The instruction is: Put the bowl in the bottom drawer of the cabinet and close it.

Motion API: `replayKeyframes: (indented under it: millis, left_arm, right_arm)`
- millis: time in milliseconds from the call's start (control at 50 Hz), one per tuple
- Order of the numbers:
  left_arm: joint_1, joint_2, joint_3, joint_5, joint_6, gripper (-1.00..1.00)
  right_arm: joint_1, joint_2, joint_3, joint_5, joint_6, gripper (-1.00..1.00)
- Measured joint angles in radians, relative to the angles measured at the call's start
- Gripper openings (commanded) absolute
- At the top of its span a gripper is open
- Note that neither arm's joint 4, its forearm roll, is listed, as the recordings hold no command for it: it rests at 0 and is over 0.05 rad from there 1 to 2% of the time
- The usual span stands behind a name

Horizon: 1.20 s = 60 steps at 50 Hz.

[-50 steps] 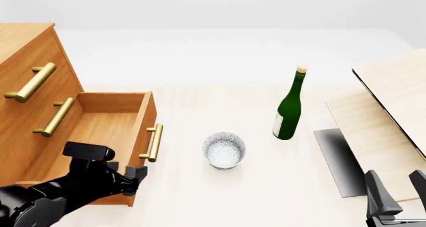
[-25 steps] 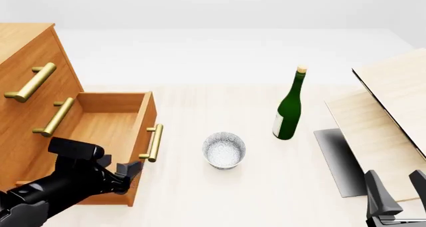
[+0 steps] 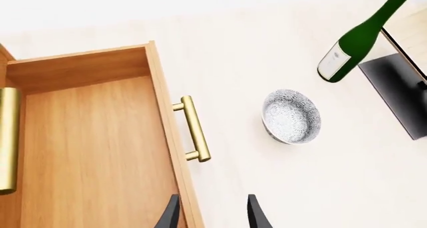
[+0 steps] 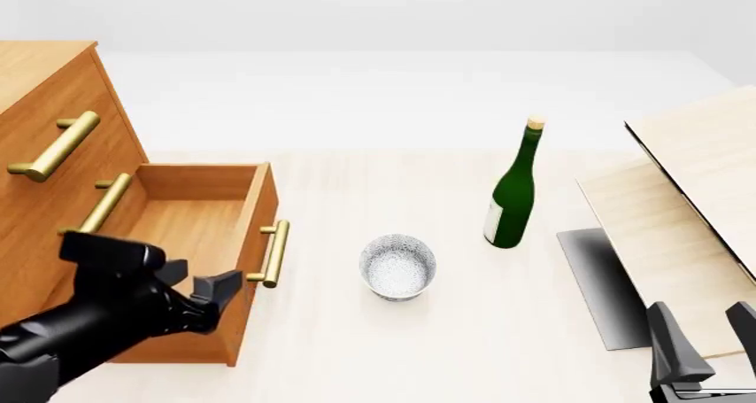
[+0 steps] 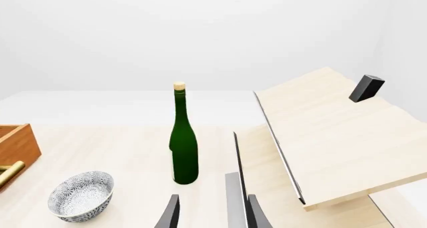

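Left wrist: left end effector (image 3: 212,214) fingers apart, empty, over open bottom drawer (image 3: 93,153); bowl (image 3: 291,116) upright on worktop (image 3: 300,178) beside it.
Front: cabinet (image 4: 42,128) left; green bottle (image 4: 514,190) beyond bowl.
Right wrist: right end effector (image 5: 210,213) apart, empty.

A pale wood table (image 4: 473,350) carries the bowl (image 4: 397,267) at centre, a green bottle (image 4: 514,190) at two o'clock, the cabinet (image 4: 48,155) at nine, pale boards (image 4: 674,208) at three.
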Motion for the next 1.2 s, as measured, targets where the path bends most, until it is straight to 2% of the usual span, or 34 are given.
replayKeyframes:
  millis: [500, 1200]
  left_arm:
    - [-0.032, -0.015, -0.083, 0.021, -0.028, 1.0]
    - [-0.099, 0.093, -0.187, -0.044, -0.07, 1.0]
  right_arm:
    - [0.0, 0.0, 0.0, 0.0, 0.0, 1.0]
    - [0.0, 0.0, 0.0, 0.0, 0.0, 1.0]
